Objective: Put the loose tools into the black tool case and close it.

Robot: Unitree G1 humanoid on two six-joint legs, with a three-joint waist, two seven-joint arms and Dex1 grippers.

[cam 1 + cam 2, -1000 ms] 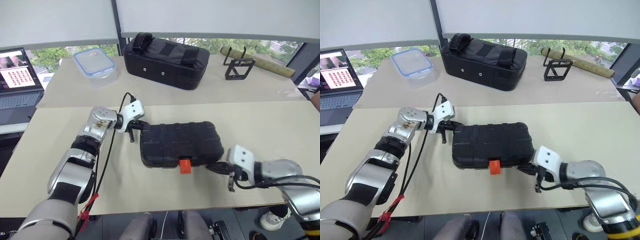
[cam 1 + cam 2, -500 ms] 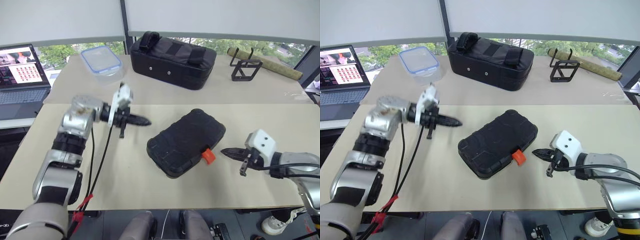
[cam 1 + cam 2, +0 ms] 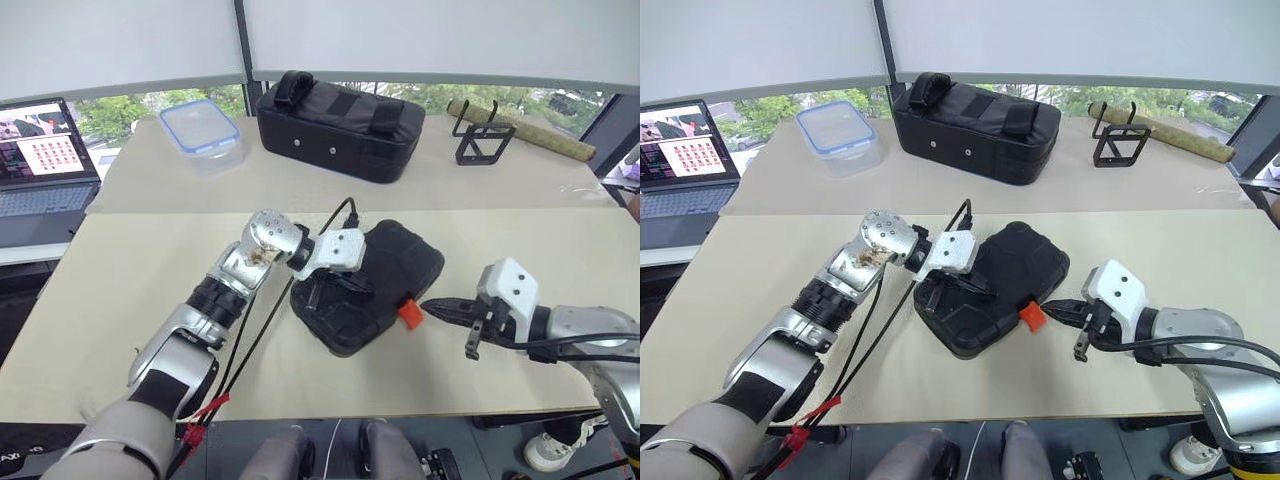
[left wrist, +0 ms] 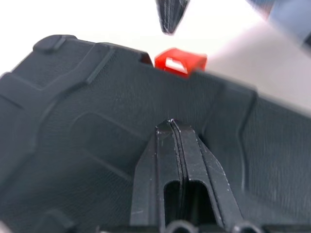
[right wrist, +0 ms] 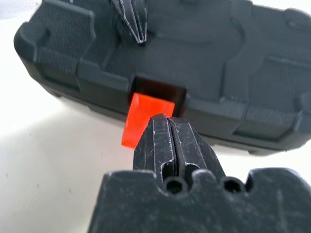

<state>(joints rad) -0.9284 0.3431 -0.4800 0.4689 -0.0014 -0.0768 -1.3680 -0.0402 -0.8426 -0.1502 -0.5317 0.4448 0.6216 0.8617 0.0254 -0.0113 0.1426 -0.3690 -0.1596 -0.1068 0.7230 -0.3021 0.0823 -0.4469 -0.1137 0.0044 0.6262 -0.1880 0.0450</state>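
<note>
Your black tool case [image 3: 370, 285] is lying shut, skewed at an angle on the near beige table [image 3: 130, 300], a bit back from the table's front edge. Its orange latch [image 3: 409, 314] sticks out of the side facing your right arm.

Your left gripper [image 3: 335, 290] is over the case's lid with both fingers pressed flat together, nothing in them; in the left wrist view the tips [image 4: 171, 127] sit right down at the textured shell, though you can't quite tell if they actually touch. Your right gripper [image 3: 432, 307] is just beside the latch, also pinched shut and empty, tips pointing at the orange tab, which sits right in front of them in the right wrist view [image 5: 146, 121].

Room-wise you've got plenty: bare tabletop on every side of the case, wide open toward the left and right ends of the table.

Beyond the case, on the far table [image 3: 300, 175], there's a black fabric bag with straps [image 3: 335, 125], well apart from the case. Left of the bag is a clear food container with a blue-rimmed lid [image 3: 200, 128], and further left an open laptop [image 3: 40, 160]. Right of the bag stands a small black wire stand [image 3: 480, 140] with a rolled-up mat [image 3: 520, 128] behind it. Behind all that, windows with white blinds [image 3: 420, 40] pulled most of the way down.
</note>
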